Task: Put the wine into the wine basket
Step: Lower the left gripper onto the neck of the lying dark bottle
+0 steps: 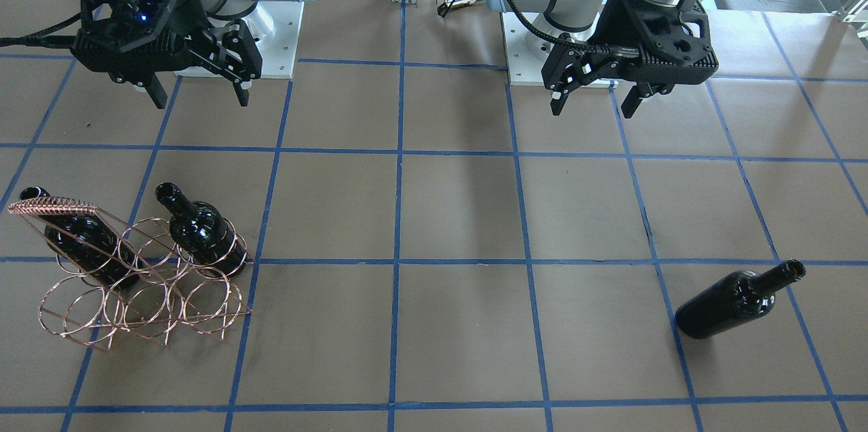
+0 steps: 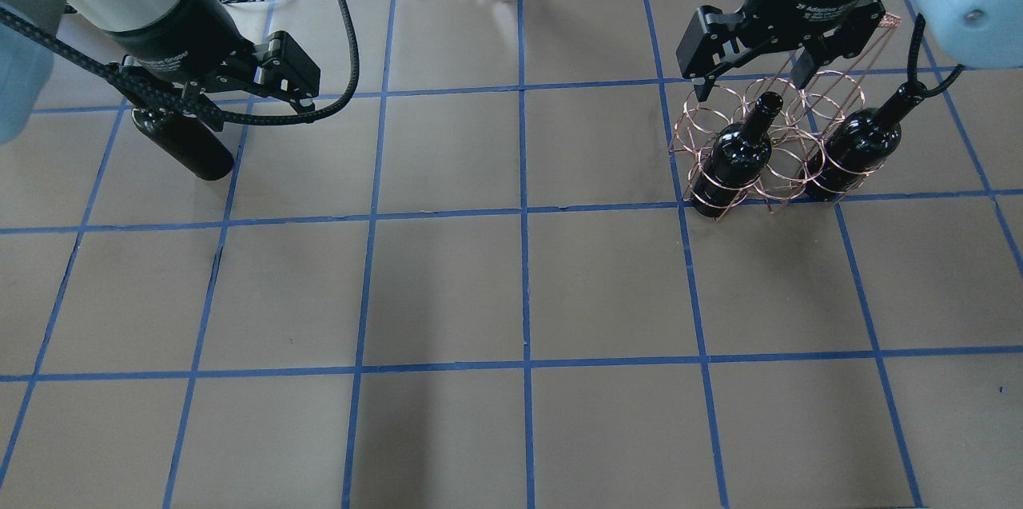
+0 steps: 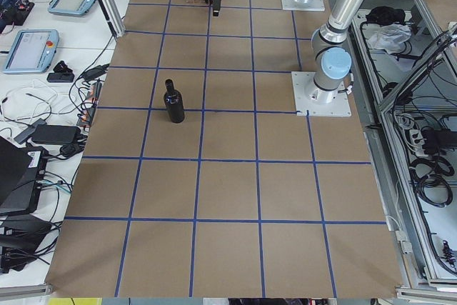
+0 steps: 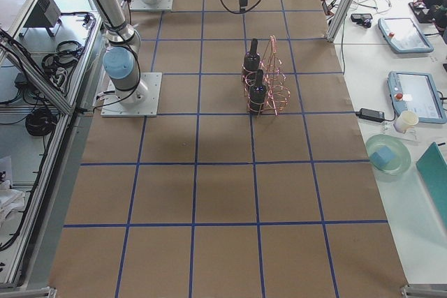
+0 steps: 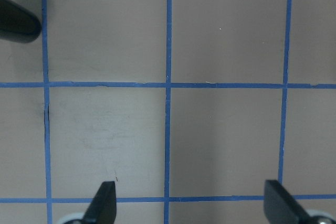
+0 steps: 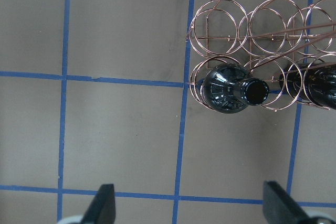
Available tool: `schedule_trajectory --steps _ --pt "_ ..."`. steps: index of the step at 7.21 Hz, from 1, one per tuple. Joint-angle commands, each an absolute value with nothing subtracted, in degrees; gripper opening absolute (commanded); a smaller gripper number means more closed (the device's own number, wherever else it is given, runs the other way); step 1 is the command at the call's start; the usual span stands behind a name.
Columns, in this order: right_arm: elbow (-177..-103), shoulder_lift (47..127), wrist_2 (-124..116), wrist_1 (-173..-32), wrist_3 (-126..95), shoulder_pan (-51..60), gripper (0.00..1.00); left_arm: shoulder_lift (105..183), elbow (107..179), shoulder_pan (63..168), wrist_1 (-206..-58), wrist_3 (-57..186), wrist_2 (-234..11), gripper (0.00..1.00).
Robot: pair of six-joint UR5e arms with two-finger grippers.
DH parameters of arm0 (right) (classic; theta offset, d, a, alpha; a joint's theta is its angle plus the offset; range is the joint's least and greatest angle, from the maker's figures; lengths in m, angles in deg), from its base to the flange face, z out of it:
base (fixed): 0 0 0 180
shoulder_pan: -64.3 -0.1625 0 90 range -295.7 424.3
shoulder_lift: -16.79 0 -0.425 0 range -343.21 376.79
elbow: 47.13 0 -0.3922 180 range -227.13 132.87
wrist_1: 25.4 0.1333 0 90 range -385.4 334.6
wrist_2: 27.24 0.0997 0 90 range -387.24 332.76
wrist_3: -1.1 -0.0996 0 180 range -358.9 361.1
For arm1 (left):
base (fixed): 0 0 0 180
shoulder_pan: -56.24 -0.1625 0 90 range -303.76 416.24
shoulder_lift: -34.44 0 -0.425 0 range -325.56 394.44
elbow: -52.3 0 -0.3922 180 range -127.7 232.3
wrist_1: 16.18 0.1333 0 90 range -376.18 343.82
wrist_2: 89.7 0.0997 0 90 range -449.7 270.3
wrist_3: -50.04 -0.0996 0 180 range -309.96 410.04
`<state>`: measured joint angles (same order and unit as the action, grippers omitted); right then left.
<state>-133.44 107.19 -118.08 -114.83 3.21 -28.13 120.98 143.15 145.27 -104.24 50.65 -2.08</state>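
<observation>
The copper wire wine basket [image 1: 146, 296] stands on the robot's right side; it also shows overhead [image 2: 723, 113] and in the right wrist view [image 6: 220, 22]. Two black wine bottles [image 1: 203, 232] [image 1: 78, 237] stand in the end rings of its row nearer the robot, with an empty ring between them. A third wine bottle [image 1: 736, 300] stands upright on the table at the robot's left [image 3: 173, 103]. My left gripper [image 1: 597, 98] is open and empty, above the table on the robot's side of that bottle, whose edge shows top left [image 5: 16, 24]. My right gripper [image 1: 200, 94] is open and empty, high beside the basket.
Brown table cover [image 1: 461, 215] with a blue tape grid. The two arm base plates [image 1: 271, 38] [image 1: 536, 52] sit at the robot's edge. Tablets, cables and a bowl lie on side benches [image 3: 43, 48] beyond the table's far edge.
</observation>
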Motion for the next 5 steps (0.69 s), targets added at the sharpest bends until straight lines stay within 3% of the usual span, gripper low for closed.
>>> schedule_trajectory --steps 1,5 --pt "-133.44 106.88 -118.03 -115.48 3.3 -28.07 1.0 120.66 143.17 145.19 -104.86 50.65 -2.16 1.0" --pt "-133.44 105.47 -116.19 -115.48 4.0 -28.25 1.0 120.66 143.09 144.93 -105.13 50.65 -1.9 1.0"
